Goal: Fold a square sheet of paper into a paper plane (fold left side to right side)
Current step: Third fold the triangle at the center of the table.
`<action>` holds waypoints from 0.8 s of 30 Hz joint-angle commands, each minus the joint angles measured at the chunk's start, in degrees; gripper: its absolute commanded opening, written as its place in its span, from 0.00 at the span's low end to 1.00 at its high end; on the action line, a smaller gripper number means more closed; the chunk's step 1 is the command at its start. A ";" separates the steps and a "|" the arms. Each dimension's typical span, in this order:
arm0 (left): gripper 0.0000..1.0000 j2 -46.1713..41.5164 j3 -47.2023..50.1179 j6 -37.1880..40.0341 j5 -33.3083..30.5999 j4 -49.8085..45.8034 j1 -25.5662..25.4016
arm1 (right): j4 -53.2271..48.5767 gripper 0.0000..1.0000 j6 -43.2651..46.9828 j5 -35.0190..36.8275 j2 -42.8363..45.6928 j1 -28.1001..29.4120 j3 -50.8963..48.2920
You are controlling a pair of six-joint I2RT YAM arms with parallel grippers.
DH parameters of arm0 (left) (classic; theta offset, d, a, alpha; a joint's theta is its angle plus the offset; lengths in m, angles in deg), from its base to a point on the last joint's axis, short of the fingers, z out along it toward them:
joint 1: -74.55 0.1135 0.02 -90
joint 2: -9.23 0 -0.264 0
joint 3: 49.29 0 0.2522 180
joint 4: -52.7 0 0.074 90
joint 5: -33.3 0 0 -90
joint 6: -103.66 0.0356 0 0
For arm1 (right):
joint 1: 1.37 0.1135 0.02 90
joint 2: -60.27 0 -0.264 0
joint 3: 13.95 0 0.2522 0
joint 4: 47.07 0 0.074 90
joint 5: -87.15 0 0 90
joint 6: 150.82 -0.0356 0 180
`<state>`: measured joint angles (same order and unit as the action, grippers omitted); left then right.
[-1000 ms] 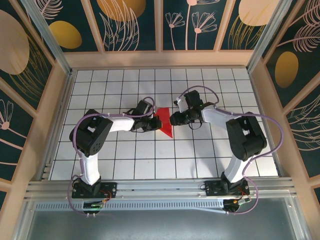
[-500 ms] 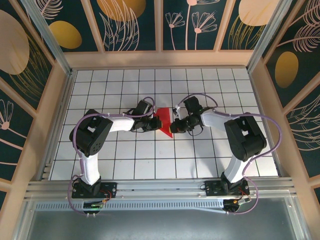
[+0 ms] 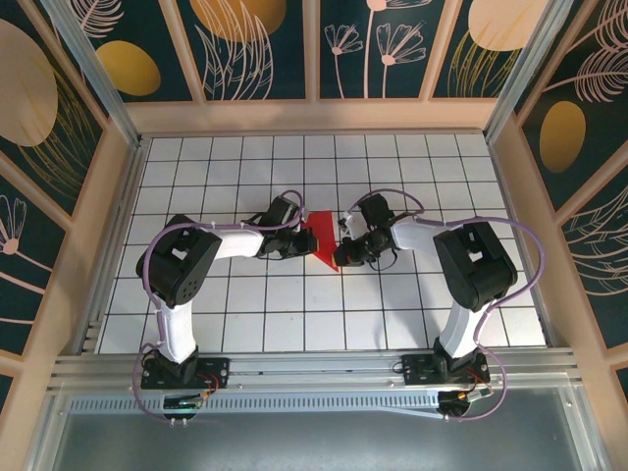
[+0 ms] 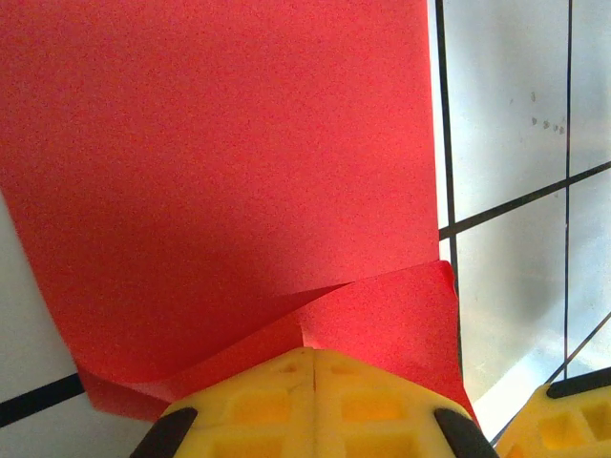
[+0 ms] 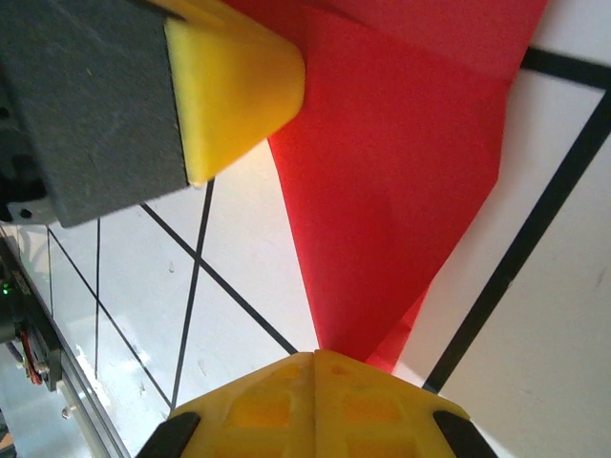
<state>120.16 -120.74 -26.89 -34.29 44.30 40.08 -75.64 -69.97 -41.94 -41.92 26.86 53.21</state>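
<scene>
Top external: the square sheet of paper (image 3: 324,243), creased into a triangle on the bench (image 3: 255,304), points its tip toward the arm bases. Pinched shut, the left claw (image 3: 303,241) hides its left edge and the right claw (image 3: 340,257) its near tip.

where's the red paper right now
In the top view the red paper lies near the centre of the table, between the left end effector on its left and the right end effector at its near-right tip.

White gridded table (image 3: 245,304), dark floral wall panels (image 3: 392,49)
</scene>
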 commanded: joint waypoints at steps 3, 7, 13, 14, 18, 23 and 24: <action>0.00 0.43 1.67 0.87 -3.08 -3.61 0.06 | 0.79 0.00 -0.08 -0.76 -0.47 0.84 -0.75; 0.00 0.49 1.67 0.91 -3.08 -3.61 0.07 | 0.83 0.00 -0.40 -0.89 1.10 1.28 -0.61; 0.00 0.50 1.47 0.84 -3.08 -3.67 0.09 | 0.83 0.00 -0.50 -1.39 1.27 2.17 -1.09; 0.00 0.45 1.44 0.96 -3.15 -3.78 0.11 | 0.83 0.00 -0.50 -1.10 1.05 2.31 -1.20; 0.00 0.46 1.49 1.00 -3.15 -3.73 0.05 | 1.26 0.00 -0.97 0.24 0.60 2.18 -1.54; 0.00 0.42 1.44 1.09 -3.25 -3.95 0.09 | 1.70 0.00 -1.46 -0.17 0.59 2.01 -1.20; 0.00 0.50 1.44 1.08 -3.25 -3.86 0.12 | 1.91 0.00 -1.52 -0.44 0.68 1.93 -1.22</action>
<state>120.16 -120.74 -26.89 -34.38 44.28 40.08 -74.88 -70.56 -41.94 -41.90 28.74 52.47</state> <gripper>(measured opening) 0.043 0.049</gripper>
